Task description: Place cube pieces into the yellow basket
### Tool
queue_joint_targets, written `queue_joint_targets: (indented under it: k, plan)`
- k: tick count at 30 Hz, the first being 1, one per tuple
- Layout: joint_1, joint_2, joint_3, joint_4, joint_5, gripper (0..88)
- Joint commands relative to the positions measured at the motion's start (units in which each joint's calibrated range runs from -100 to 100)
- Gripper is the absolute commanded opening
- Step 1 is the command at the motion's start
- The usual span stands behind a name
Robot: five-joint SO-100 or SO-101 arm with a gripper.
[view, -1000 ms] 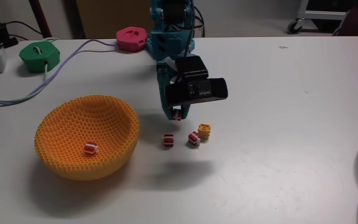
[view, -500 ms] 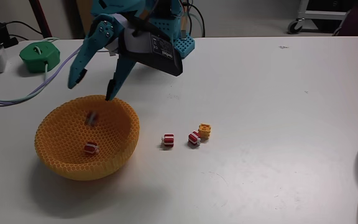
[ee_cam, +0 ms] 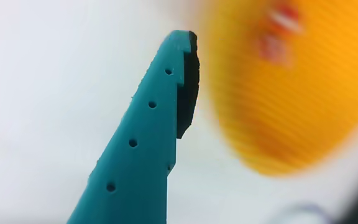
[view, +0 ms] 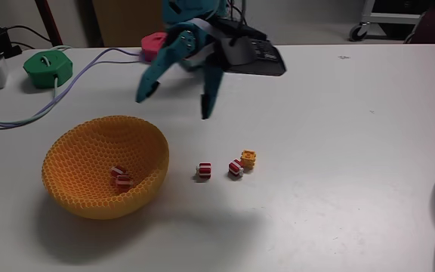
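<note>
On the white table [view: 338,151], the yellow basket [view: 89,151] near the left edge holds two striped cubes [view: 121,177], while the gripper [view: 176,106] hangs wide open and empty above, so its descent could scatter the three closely grouped cubes [view: 229,166] at mid-table.

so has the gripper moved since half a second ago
Yes. In the fixed view the open gripper has swung right, away from over the basket, and now hangs between it and the three cubes on the table.

You see the yellow basket [view: 89,155], a honeycomb mesh bowl, at left holding two striped cubes [view: 119,176]. Just right lie two striped cubes [view: 204,171] and a yellow-orange cube [view: 248,159].
</note>
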Motion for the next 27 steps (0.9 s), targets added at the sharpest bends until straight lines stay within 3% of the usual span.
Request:
queue_joint_targets:
  k: [1,6,20,23,25,27]
  plan:
    - [-13.76,-3.63,7.88,-5.73,-10.65,56.5]
    - [-22.34,4.98,22.80,-30.40,-17.34,55.0]
    - [-16.18,22.60,21.16,-47.17,-16.90,46.3]
    - [-15.16,23.92,20.68,-47.34,-17.83,35.9]
    - [-14.32,24.30,20.78,-47.60,-19.00,18.0]
    - [-13.48,24.68,20.78,-48.65,-18.22,13.2]
